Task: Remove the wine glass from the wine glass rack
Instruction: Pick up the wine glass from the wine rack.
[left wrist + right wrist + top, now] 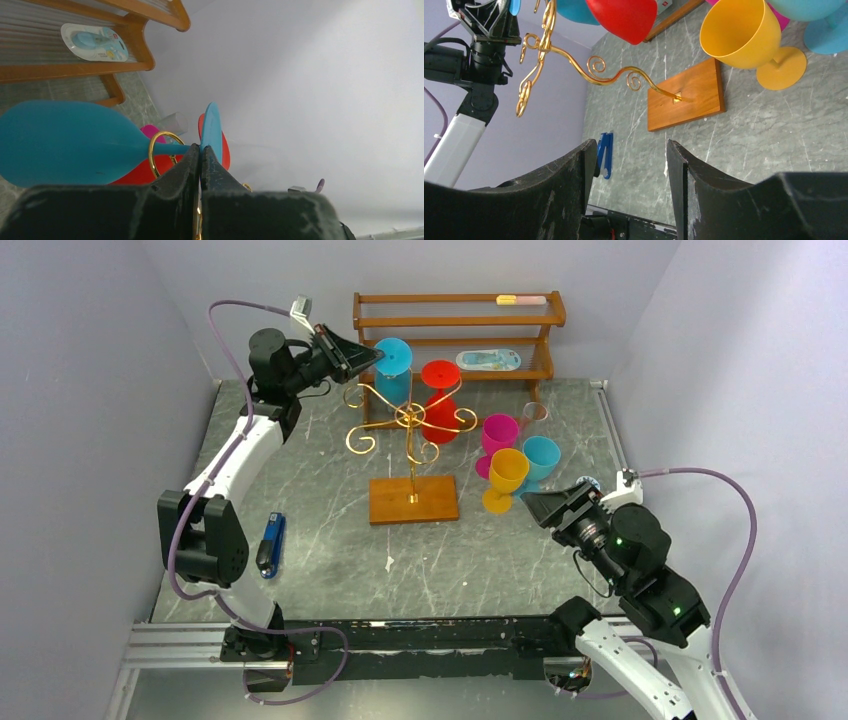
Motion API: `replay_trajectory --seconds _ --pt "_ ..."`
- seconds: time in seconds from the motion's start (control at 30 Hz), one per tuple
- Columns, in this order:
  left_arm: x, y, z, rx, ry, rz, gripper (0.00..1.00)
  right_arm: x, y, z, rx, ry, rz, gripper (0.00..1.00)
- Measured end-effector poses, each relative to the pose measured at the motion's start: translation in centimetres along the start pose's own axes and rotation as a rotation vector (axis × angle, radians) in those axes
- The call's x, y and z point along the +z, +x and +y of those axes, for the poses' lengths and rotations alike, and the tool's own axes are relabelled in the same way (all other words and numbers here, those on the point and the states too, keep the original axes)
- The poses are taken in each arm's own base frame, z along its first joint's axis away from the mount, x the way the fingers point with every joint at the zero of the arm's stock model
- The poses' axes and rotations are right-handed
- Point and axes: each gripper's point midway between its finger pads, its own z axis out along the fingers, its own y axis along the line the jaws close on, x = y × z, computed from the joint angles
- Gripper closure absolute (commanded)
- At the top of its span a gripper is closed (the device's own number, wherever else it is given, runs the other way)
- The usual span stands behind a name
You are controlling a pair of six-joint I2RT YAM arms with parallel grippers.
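The wine glass rack [410,418] has a gold pole, curled arms and a rectangular wooden base [413,500]. A blue wine glass [393,380] and a red wine glass [440,405] hang upside down from its far arms. My left gripper [368,358] is shut on the rim of the blue glass's foot [212,125]. The glass's stem [170,149] lies in a gold ring [156,145] of the rack. My right gripper [535,502] is open and empty, low at the right, apart from the rack; the right wrist view shows the rack's arms [589,67].
Pink [498,432], yellow [507,475] and blue [543,458] glasses stand on the table right of the rack. A three-tier wooden shelf [455,332] stands at the back. A blue clip-like object [271,545] lies at the left.
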Motion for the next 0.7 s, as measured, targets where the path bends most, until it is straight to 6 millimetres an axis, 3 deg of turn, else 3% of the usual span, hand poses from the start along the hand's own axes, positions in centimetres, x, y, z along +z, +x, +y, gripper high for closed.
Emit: replay_trajectory --seconds 0.7 --pt "0.9 2.2 -1.3 0.069 0.072 0.119 0.95 0.0 0.2 -0.7 0.027 0.018 -0.005 0.42"
